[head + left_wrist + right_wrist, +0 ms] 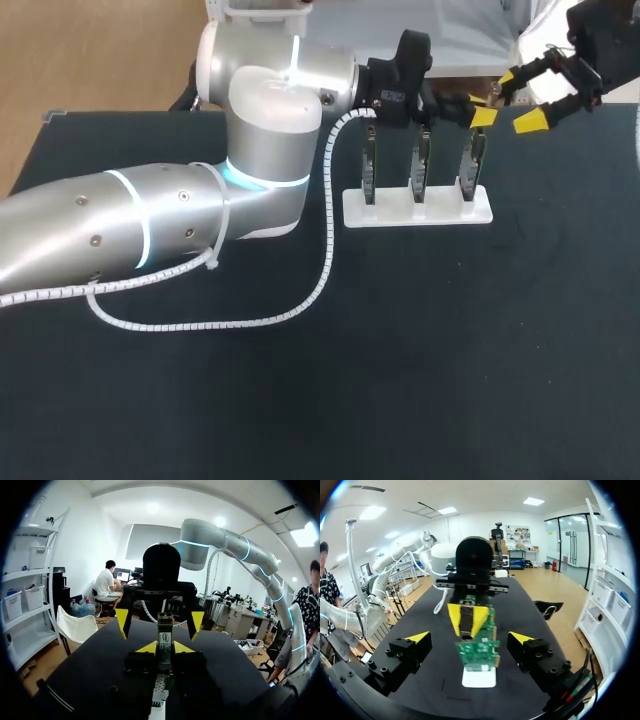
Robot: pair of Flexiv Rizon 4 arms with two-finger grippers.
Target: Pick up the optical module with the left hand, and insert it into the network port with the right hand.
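The optical module (164, 641), a slim metal piece with a label, is held between the yellow tips of my left gripper (165, 647), which is shut on it. In the head view the left gripper (479, 111) hovers above the rightmost of three upright port boards (470, 168) on a white stand (418, 210). My right gripper (520, 100) stands open just to the right of it, facing it. In the right wrist view the open right gripper (469, 639) faces the left gripper's tips (454, 619) and the module (466, 621), above a green board (479, 652).
My left arm (150, 225) crosses the table's left half, and its white coiled cable (300, 300) loops over the black mat. The stand (479, 677) with its boards sits below both grippers. Bare mat lies in front of the stand.
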